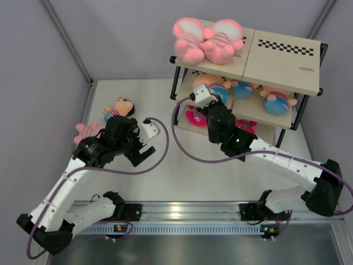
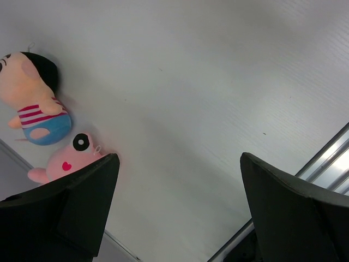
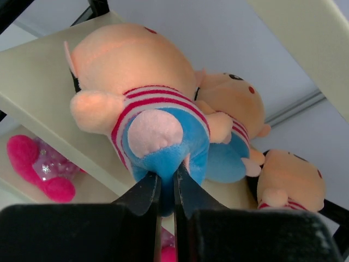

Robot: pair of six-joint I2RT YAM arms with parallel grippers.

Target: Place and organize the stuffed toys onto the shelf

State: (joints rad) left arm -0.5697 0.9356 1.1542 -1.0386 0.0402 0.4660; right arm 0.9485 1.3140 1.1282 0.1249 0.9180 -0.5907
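Toy (image 3: 152, 109) lies on the shelf (image 3: 38, 76) edge, just ahead of the right jaws, which clamp its blue end. Better seat it deeper before releasing. Left jaws gape.

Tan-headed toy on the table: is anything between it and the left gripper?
Nothing visible. The left gripper is open over bare table, and only tabletop separates it from the tan-headed toy. The pink toy lies right beside that toy, nearer the gripper, so a grasp might catch it too.
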